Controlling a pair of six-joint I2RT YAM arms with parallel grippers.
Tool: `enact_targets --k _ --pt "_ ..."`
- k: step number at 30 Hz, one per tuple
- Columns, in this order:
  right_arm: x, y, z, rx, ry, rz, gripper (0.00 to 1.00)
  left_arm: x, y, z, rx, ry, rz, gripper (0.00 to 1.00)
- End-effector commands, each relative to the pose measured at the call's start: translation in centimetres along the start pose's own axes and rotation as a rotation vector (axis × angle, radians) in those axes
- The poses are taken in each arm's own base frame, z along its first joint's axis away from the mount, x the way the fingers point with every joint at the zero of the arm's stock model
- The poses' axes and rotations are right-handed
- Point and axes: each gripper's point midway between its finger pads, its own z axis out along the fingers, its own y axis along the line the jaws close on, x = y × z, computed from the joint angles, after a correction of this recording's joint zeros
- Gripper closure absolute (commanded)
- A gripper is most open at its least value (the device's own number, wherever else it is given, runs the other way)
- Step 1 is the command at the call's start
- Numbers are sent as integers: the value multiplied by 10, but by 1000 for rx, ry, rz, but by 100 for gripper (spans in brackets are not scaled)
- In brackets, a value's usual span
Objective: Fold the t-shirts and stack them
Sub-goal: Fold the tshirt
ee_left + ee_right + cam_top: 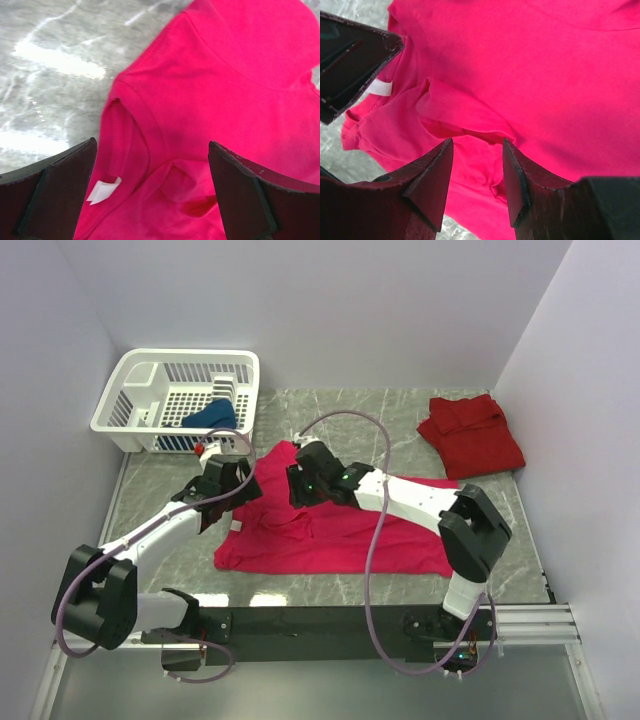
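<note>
A magenta t-shirt (340,535) lies spread on the marble table, its collar end toward the back left. My left gripper (226,490) hovers over that collar, jaws wide open, nothing between them. In the left wrist view the left gripper (152,187) frames the neckline and a white label (102,190). My right gripper (300,480) hangs just beside it over the same shirt (530,75), open, with a raised fold (455,112) lying ahead of its fingertips (432,180). A darker red t-shirt (470,433) lies folded at the back right. A dark blue one (210,417) sits in the basket.
A white lattice basket (150,390) stands at the back left against the wall. The left gripper's finger (350,60) shows close by at the upper left of the right wrist view. Walls enclose the table on three sides. A black rail (330,625) runs along the near edge.
</note>
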Motion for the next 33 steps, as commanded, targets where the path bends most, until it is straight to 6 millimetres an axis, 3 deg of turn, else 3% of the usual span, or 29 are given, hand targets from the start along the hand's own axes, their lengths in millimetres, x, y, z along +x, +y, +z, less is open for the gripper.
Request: enact_targets --k 1,10,17,33 --pt "-7 10 0 14 -14 -10 49 -5 -15 1 77 -13 7 1" --pt "32 2 19 52 80 -7 49 5 -7 -3 73 1 22 3" --pt "52 -2 30 81 142 -3 49 8 -3 -7 74 5 19 3" --pt "72 -13 45 133 194 9 53 11 -4 -10 80 13 27 4"
